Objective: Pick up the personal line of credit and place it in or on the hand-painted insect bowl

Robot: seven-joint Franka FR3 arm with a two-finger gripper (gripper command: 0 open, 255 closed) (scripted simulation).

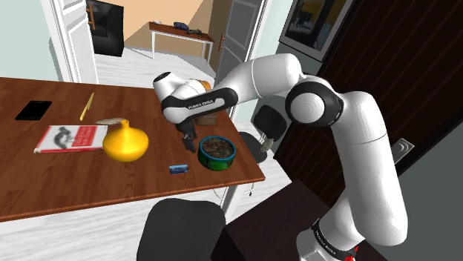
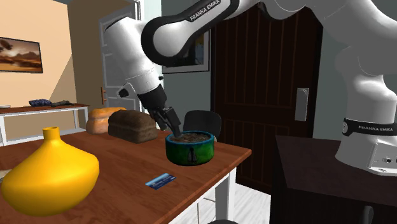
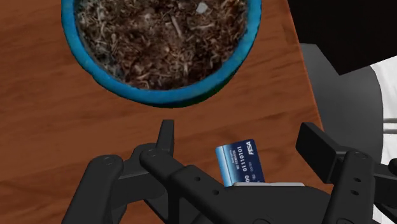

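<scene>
The credit card [image 1: 178,169] [image 2: 160,181] is small and blue and lies flat on the brown table near its front edge. Beside it stands the bowl [image 1: 217,152] [image 2: 189,147], with blue-green walls and dark brown speckled contents. My gripper [image 1: 187,139] [image 2: 173,122] hangs open above the table, right next to the bowl's rim and a little higher than it. In the wrist view the card [image 3: 240,162] shows far below between the spread fingers [image 3: 167,137], untouched, with the bowl [image 3: 191,95] just beyond the gripper [image 3: 245,143].
A yellow vase [image 1: 125,141] [image 2: 49,175], a red-and-white book [image 1: 70,138], a black phone [image 1: 33,110] and a pencil [image 1: 87,106] lie further along the table. Bread loaves [image 2: 130,125] sit behind the bowl. A dark chair [image 1: 182,228] stands at the table's front edge [image 1: 222,185].
</scene>
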